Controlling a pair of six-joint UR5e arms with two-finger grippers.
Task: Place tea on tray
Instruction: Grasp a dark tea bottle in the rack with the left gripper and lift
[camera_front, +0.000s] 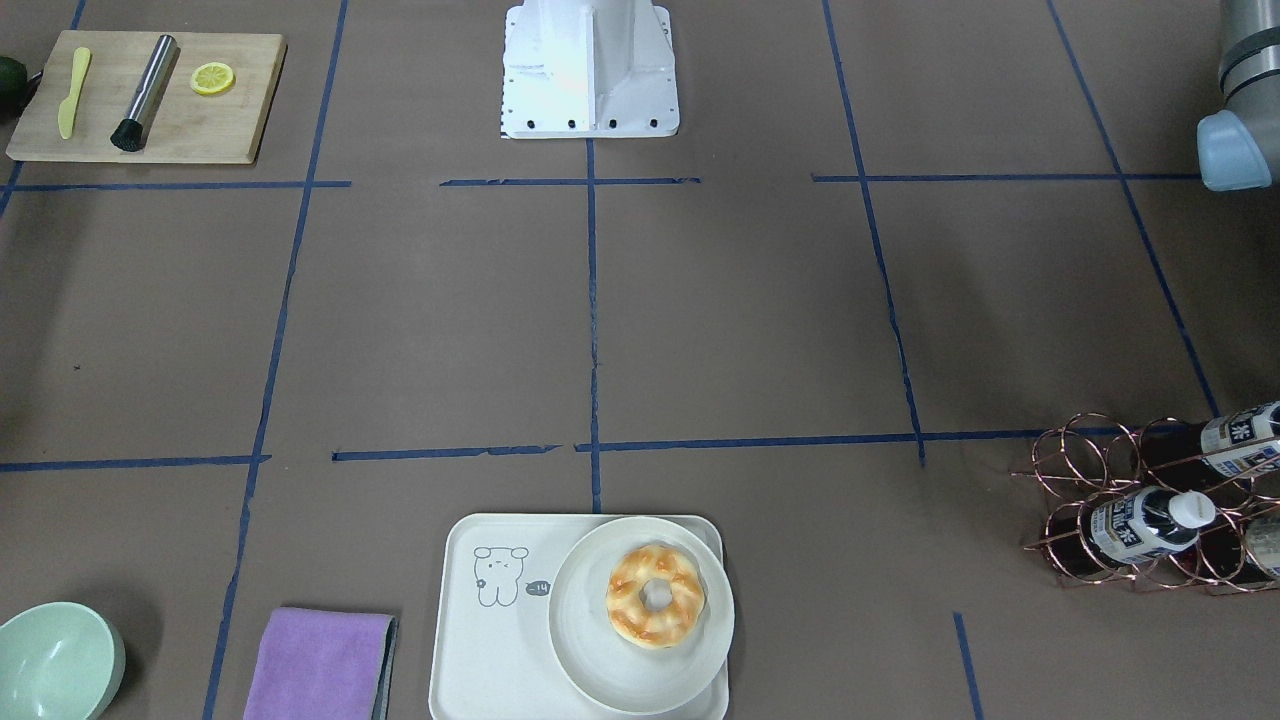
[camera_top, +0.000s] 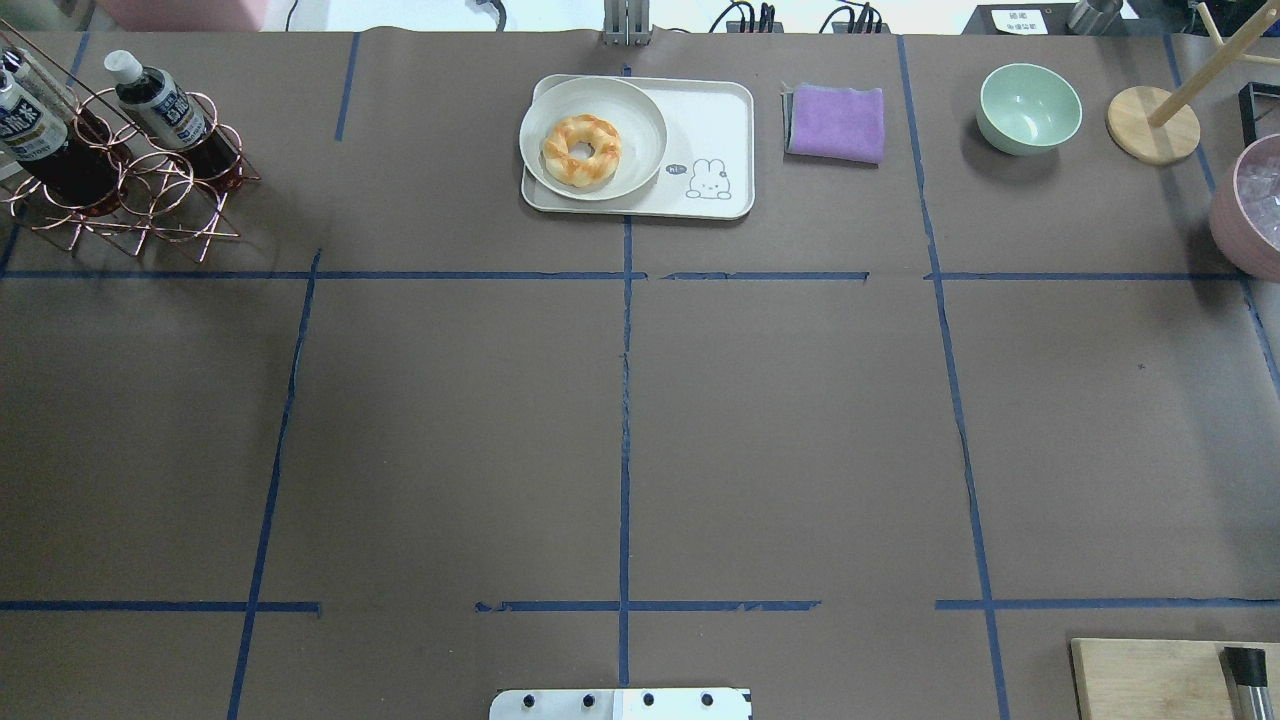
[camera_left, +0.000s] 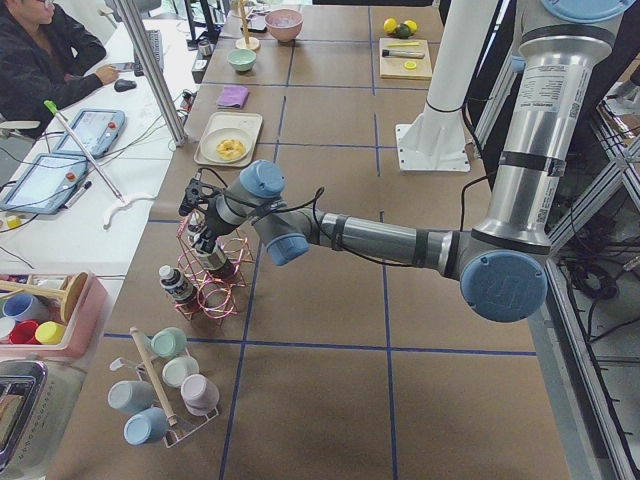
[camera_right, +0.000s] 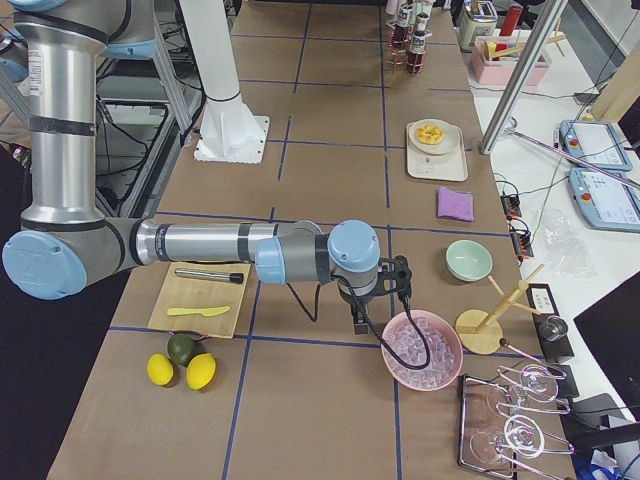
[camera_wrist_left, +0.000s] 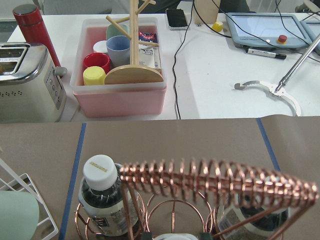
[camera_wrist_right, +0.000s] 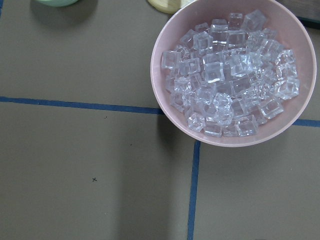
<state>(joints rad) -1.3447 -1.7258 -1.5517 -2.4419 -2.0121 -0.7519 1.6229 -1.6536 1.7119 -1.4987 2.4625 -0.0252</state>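
- The left gripper, one unit, hangs at the rack, by the bottles. Whether its fingers are spread or pressed together cannot be told, nor whether it touches anything.
- The right gripper, one unit, hangs well above the table just beside the ice bowl. It is wide open; nothing shows in its grasp.
- The rack is one copper wire frame of rings at the far corner on the robot's left.
- For the tea, three bottles can be counted. All stand upright in the rack rings with their white caps pointing up.
- The tray, one unit, lies at the middle of the far table edge, well apart from the rack. No bottle is on it.
- One plate rests on the tray's left half and carries one doughnut.
- One purple cloth lies just beside the tray, with one green bowl beyond it.
- One board lies near the robot's right side.
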